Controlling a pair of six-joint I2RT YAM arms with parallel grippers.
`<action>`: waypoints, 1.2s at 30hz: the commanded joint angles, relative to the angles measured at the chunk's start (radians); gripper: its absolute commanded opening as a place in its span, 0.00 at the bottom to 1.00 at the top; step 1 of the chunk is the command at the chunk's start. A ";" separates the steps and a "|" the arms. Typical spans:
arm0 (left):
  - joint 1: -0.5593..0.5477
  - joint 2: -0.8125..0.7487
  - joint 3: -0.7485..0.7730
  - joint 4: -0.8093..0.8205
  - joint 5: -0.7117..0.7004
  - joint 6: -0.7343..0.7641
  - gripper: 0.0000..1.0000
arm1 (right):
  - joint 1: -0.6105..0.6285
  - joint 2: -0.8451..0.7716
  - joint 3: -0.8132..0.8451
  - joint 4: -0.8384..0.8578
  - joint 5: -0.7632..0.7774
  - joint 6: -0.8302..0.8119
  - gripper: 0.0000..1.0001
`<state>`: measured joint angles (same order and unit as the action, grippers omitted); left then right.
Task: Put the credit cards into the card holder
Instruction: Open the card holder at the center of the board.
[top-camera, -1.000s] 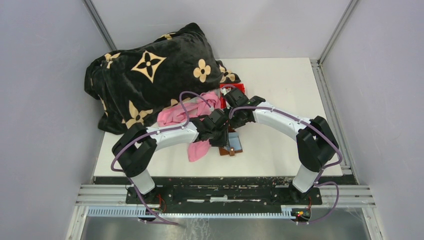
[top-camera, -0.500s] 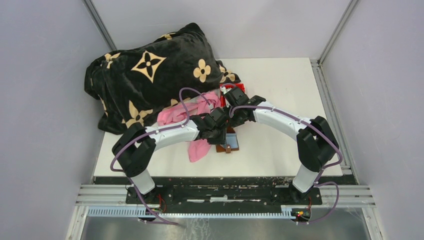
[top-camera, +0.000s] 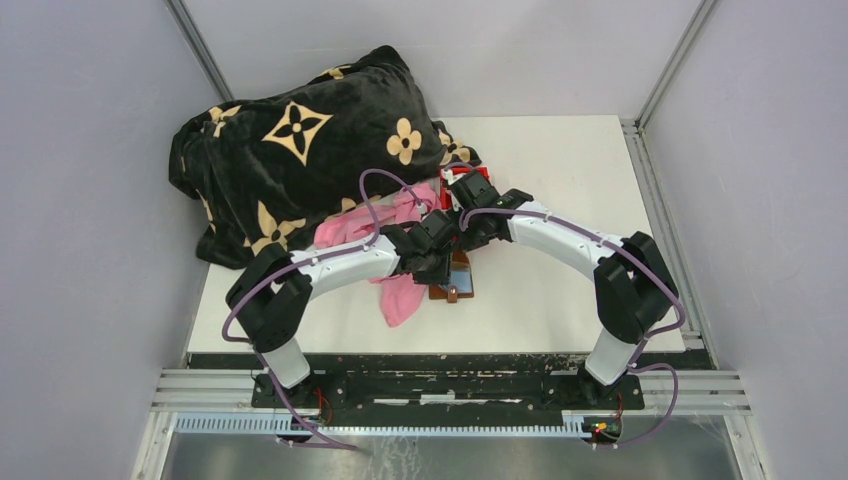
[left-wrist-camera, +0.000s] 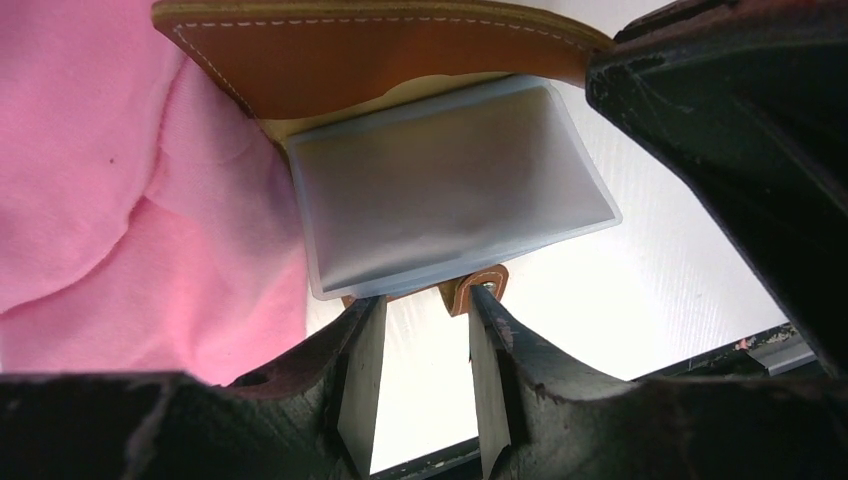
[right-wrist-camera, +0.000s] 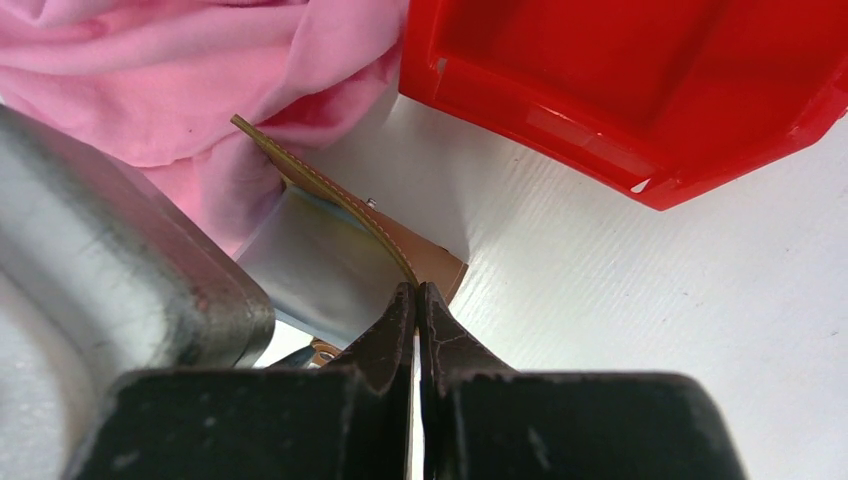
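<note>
Right now the card holder (left-wrist-camera: 380, 60) lies open on the white table (top-camera: 560, 290), near its middle, just beside a pink cloth (left-wrist-camera: 120, 200) on its left. Its long axis runs from near to far; the snap tab (left-wrist-camera: 478, 290) points at my bases, and the far leather flap is tilted up off the table. The clear pocket (left-wrist-camera: 450, 190) faces up and looks grey; whether a card sits in it I cannot tell.

My right claw (right-wrist-camera: 417, 295) is pinched tight on the edge of that raised flap. My left claw (left-wrist-camera: 425, 310) stands partly parted, one finger over the tab and the other to its left, gripping nothing.

Both my arms bow inward, elbows out, and my wrists almost meet over the holder.

A red bin (right-wrist-camera: 640, 90) sits on the far side of the holder. A black blanket (top-camera: 300, 150) with tan flower and star motifs is heaped at the far left.
</note>
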<state>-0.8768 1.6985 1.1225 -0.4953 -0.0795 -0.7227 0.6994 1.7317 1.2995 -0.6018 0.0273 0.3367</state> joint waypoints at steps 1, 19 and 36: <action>0.012 0.000 0.113 0.103 -0.054 0.063 0.44 | 0.014 0.014 0.007 -0.056 -0.012 -0.020 0.01; 0.017 0.012 0.125 0.065 -0.111 0.113 0.44 | 0.013 0.038 0.011 -0.048 -0.023 -0.021 0.01; 0.027 0.036 0.132 0.083 -0.101 0.101 0.44 | 0.014 0.046 0.011 -0.043 -0.028 -0.022 0.01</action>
<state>-0.8608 1.7412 1.1744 -0.5545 -0.1402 -0.6567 0.6861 1.7500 1.3056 -0.5831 0.0311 0.3401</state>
